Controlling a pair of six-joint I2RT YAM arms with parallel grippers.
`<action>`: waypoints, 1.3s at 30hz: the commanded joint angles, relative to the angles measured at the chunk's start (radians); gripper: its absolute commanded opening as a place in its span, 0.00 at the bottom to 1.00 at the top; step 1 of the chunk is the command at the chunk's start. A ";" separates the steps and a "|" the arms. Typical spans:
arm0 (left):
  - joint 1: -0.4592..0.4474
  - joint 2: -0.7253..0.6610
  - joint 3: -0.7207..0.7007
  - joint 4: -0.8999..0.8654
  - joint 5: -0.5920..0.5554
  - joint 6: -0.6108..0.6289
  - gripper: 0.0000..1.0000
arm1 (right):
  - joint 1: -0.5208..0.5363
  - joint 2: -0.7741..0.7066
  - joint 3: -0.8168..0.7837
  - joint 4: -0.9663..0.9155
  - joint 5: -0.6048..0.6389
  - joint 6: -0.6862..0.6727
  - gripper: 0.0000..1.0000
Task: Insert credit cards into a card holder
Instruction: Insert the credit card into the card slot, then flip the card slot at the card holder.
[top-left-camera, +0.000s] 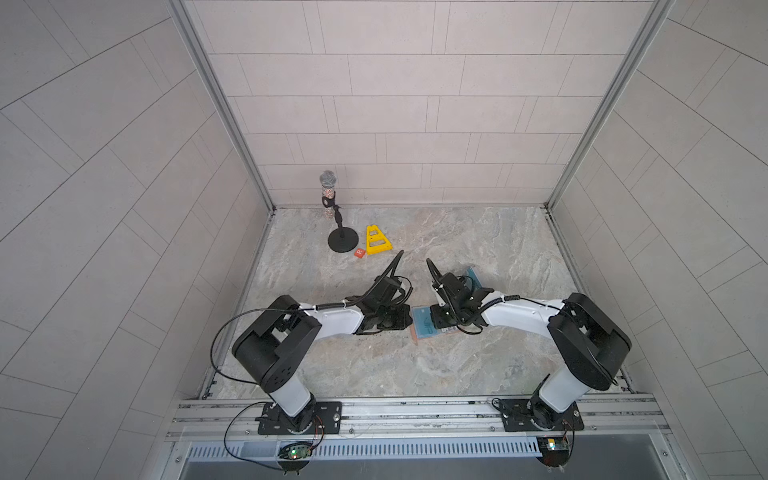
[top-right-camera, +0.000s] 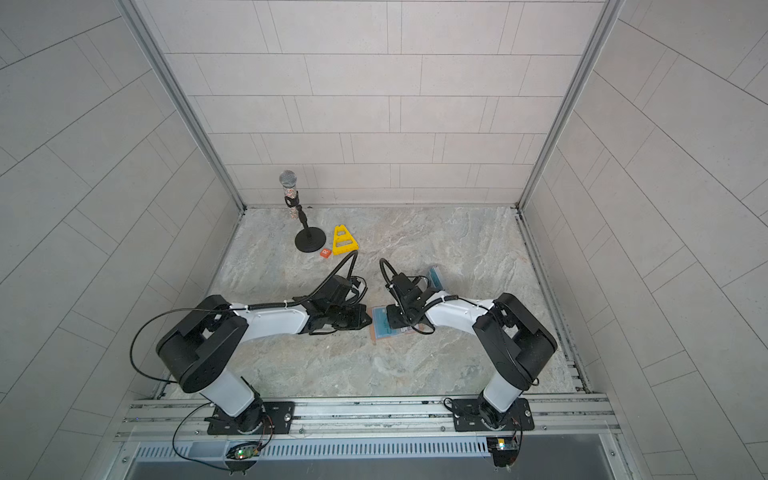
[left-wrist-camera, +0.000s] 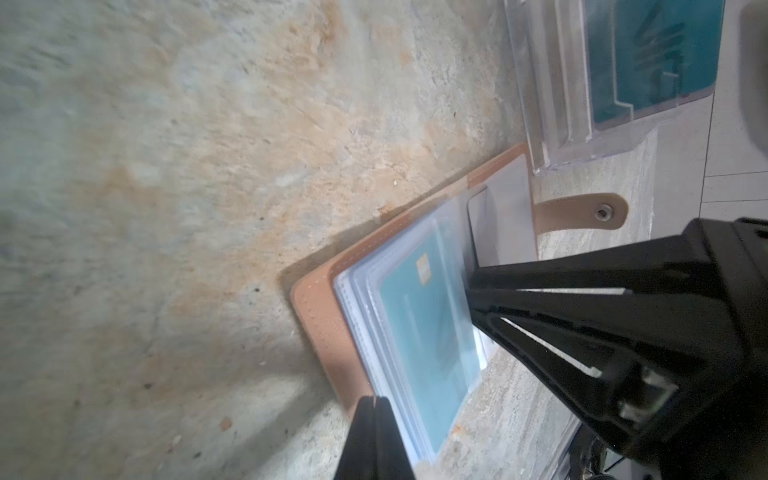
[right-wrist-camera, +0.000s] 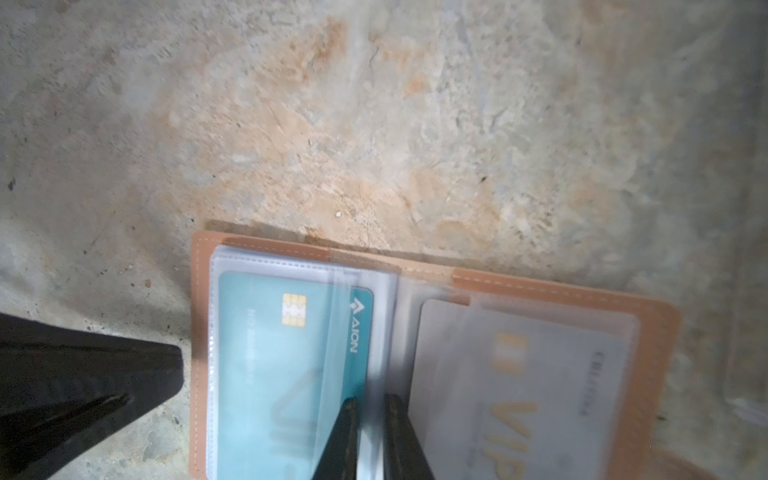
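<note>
The tan card holder (right-wrist-camera: 540, 286) lies open on the table between my two grippers, and both top views show it (top-left-camera: 415, 337) (top-right-camera: 376, 337). Its left clear sleeve holds a teal credit card (right-wrist-camera: 270, 353) with one long edge sticking out at the spine. The right sleeve holds a pale VIP card (right-wrist-camera: 519, 395). My right gripper (right-wrist-camera: 371, 401) has its tips down at the spine beside that exposed edge. Its jaws stand a narrow gap apart and hold nothing I can see. My left gripper (left-wrist-camera: 375, 401) is shut and empty, with its tip at the holder's outer left edge.
A clear plastic stand (left-wrist-camera: 552, 104) with more teal cards (left-wrist-camera: 665, 54) sits just behind the holder, near the strap tab (left-wrist-camera: 582, 212). At the back left are a microphone on a round base (top-left-camera: 343, 241), a yellow triangular piece (top-left-camera: 377, 241) and an orange tile (top-left-camera: 360, 253).
</note>
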 joint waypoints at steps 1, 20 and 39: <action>-0.008 0.016 -0.001 0.010 -0.005 -0.005 0.03 | 0.005 0.035 -0.024 -0.024 0.026 0.006 0.15; -0.018 0.037 0.007 0.052 0.029 -0.016 0.00 | 0.005 0.036 -0.018 -0.047 0.045 -0.002 0.14; -0.024 0.064 0.011 0.097 0.050 -0.033 0.00 | 0.005 0.019 -0.015 -0.055 0.042 -0.002 0.15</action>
